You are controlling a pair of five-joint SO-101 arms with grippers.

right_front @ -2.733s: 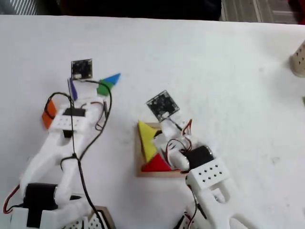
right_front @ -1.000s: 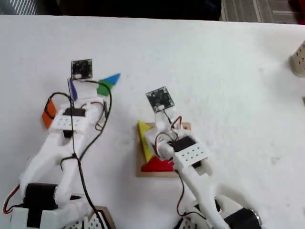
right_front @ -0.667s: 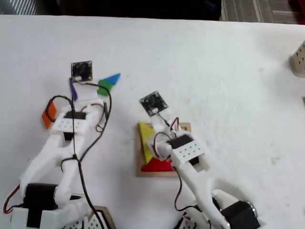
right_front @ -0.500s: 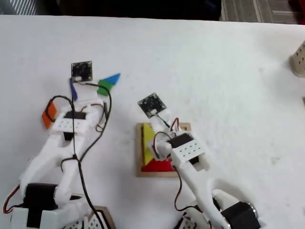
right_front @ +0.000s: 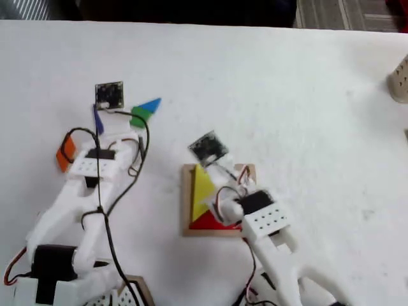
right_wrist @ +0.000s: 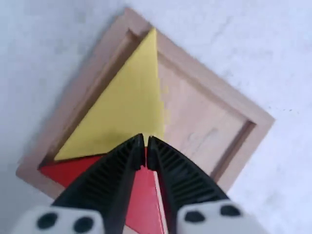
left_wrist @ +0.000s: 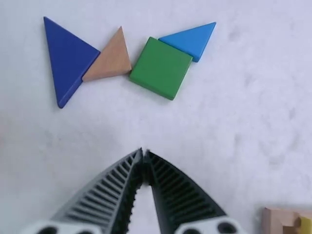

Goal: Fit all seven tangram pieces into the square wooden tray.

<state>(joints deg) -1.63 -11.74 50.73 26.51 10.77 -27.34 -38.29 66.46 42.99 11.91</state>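
Two of seven in the tray. Yellow triangle [right_wrist: 122, 112] and red triangle [right_wrist: 68, 171] lie inside the tray [right_wrist: 204, 75], edges touching. Yellow runs along one wall with its tip off the corner, up on the rim, and isn't seated flat. The rest of the tray floor is bare.

Right claw [right_wrist: 146, 141] is clenched with nothing in it, tips over the yellow/red seam. Reads as seating still under way, not a pick.

Left claw [left_wrist: 144, 153] is also clenched and empty, hanging over bare worktop near the loose row: dark blue triangle [left_wrist: 66, 58], tan triangle [left_wrist: 111, 63], green square [left_wrist: 161, 68], light blue triangle [left_wrist: 191, 39]. Each touches its neighbour. Orange piece [right_front: 65, 153] sits apart, beside the left arm.

Likely step in hand: nudging yellow into its place in the tray.

Next move calls for the right claw to keep pushing yellow into place while the left stays still. The pieces are thin and flat, so a later grip must land on opposite edges. Neighbours touch, so one may get dragged along.
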